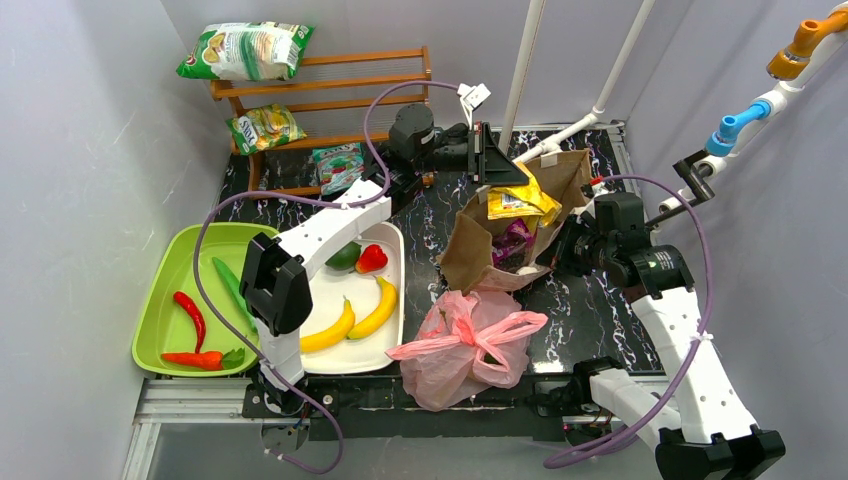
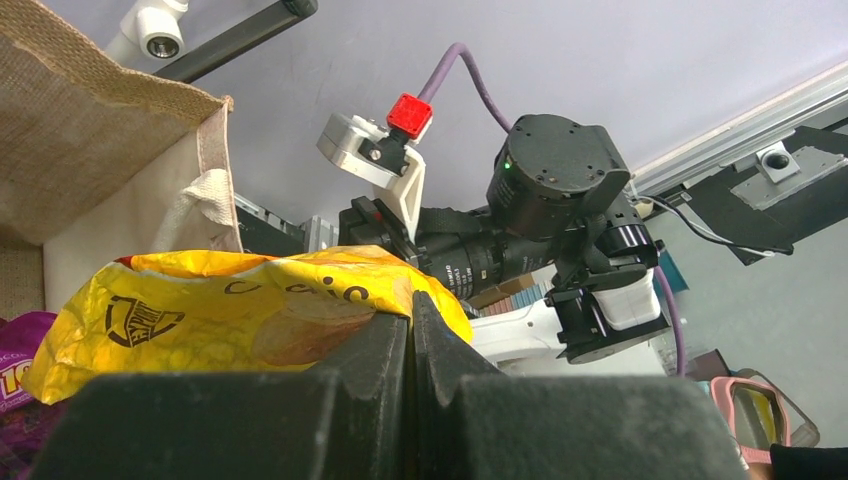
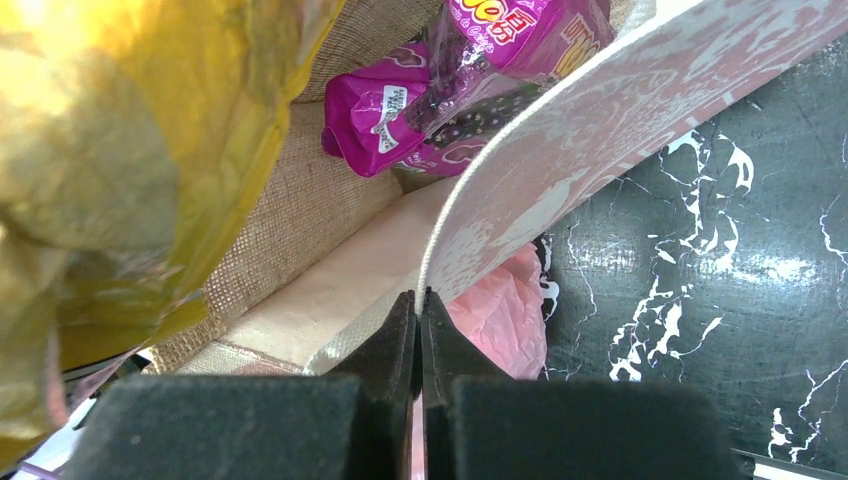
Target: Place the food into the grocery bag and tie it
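Observation:
The pink grocery bag (image 1: 468,345) lies bunched at the table's near edge with its handles knotted on top; a patch of it shows in the right wrist view (image 3: 505,320). Two yellow bananas (image 1: 352,317) lie in the white tray (image 1: 392,352). The orange and a third banana are hidden. My left gripper (image 1: 512,178) (image 2: 412,300) is shut on the edge of a yellow chip bag (image 2: 230,310) at the mouth of the brown bag (image 1: 470,250). My right gripper (image 1: 558,250) (image 3: 420,297) is shut on the brown bag's wall edge (image 3: 560,160).
A purple snack pack (image 3: 470,80) lies inside the brown bag. The white tray also holds a green fruit and a red pepper (image 1: 371,259). A green tray (image 1: 160,300) with chillies sits at the left. A wooden rack (image 1: 330,95) with snack packs stands at the back.

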Available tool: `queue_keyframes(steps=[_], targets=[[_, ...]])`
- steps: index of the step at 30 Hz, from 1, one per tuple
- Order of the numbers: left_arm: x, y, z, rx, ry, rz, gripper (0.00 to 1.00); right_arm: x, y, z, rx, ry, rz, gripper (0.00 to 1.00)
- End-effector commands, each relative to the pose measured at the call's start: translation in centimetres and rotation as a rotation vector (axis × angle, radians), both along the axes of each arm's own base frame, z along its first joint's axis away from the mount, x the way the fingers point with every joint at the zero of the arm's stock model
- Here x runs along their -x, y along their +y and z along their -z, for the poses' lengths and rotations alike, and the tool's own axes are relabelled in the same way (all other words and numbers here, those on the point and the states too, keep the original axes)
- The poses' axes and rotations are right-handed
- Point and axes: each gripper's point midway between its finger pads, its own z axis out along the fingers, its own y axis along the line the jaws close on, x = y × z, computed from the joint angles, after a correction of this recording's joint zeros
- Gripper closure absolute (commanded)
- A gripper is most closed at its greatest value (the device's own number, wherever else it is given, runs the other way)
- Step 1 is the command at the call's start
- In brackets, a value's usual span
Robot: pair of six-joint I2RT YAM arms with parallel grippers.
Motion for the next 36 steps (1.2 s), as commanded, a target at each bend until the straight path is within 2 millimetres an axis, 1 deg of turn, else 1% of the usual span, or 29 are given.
queue_keyframes(steps=[1, 5, 6, 8, 11, 12, 14, 15, 16, 21, 22, 24, 27, 28, 29, 32, 34, 36], targets=[[0.3, -0.1, -1.4, 0.042, -0.037, -0.005, 1.0, 0.2, 0.0, -0.2, -0.003, -0.011, 0.0, 0.99], [-0.1, -0.3, -1.0, 0.035, -0.028, -0.016, 1.0, 0.2, -0.1, -0.2, 0.0, -0.013, 0.002, 0.99], [-0.2, -0.3, -0.9, 0.031, -0.027, -0.019, 0.99, 0.2, -0.1, -0.1, 0.001, -0.014, 0.003, 0.99], [-0.3, -0.4, -0.6, 0.027, -0.025, -0.023, 0.79, 0.2, -0.2, -0.1, 0.003, -0.015, 0.005, 0.99], [-0.4, -0.4, -0.3, 0.018, -0.025, -0.029, 0.45, 0.2, -0.3, 0.0, 0.007, -0.015, 0.007, 0.99], [-0.4, -0.4, -0.3, 0.016, -0.028, -0.03, 0.37, 0.2, -0.3, 0.0, 0.008, -0.016, 0.008, 0.99], [-0.5, -0.4, -0.3, 0.012, -0.034, -0.033, 0.12, 0.2, -0.3, 0.0, 0.009, -0.018, 0.011, 0.99], [-0.4, -0.4, -0.3, 0.011, -0.037, -0.033, 0.03, 0.2, -0.3, 0.0, 0.01, -0.018, 0.01, 0.99], [-0.5, -0.4, -0.3, 0.009, -0.04, -0.035, 0.02, 0.2, -0.4, 0.0, 0.012, -0.018, 0.012, 0.99], [-0.9, -0.1, -0.6, -0.018, -0.044, -0.057, 0.02, 0.3, -0.5, -0.1, 0.013, -0.026, 0.016, 0.99], [-1.1, 0.1, -1.2, -0.017, -0.06, -0.071, 0.02, 0.3, -0.6, -0.2, 0.014, -0.029, 0.018, 0.99], [-1.6, 0.6, -1.7, -0.041, -0.085, -0.106, 0.02, 0.4, -0.6, -0.3, 0.014, -0.033, 0.02, 0.99], [-2.1, 1.4, -2.0, -0.103, -0.155, -0.156, 0.02, 0.4, -0.6, -0.6, 0.011, -0.04, 0.017, 0.99], [-2.3, 1.7, -1.8, -0.135, -0.176, -0.177, 0.02, 0.5, -0.6, -0.8, 0.011, -0.045, 0.016, 0.99], [-2.8, 2.1, -1.6, -0.168, -0.201, -0.206, 0.02, 0.5, -0.6, -0.9, 0.011, -0.045, 0.015, 0.95], [-3.9, 3.4, -0.2, -0.279, -0.262, -0.285, 0.02, 0.4, -0.8, -1.3, 0.023, -0.05, 0.024, 0.74], [-4.7, 4.2, 0.8, -0.346, -0.29, -0.327, 0.02, 0.3, -1.4, -1.8, 0.043, -0.058, 0.047, 0.67], [-5.4, 4.9, 1.9, -0.4, -0.308, -0.359, 0.02, 0.3, -1.7, -2.1, 0.055, -0.064, 0.063, 0.61]])
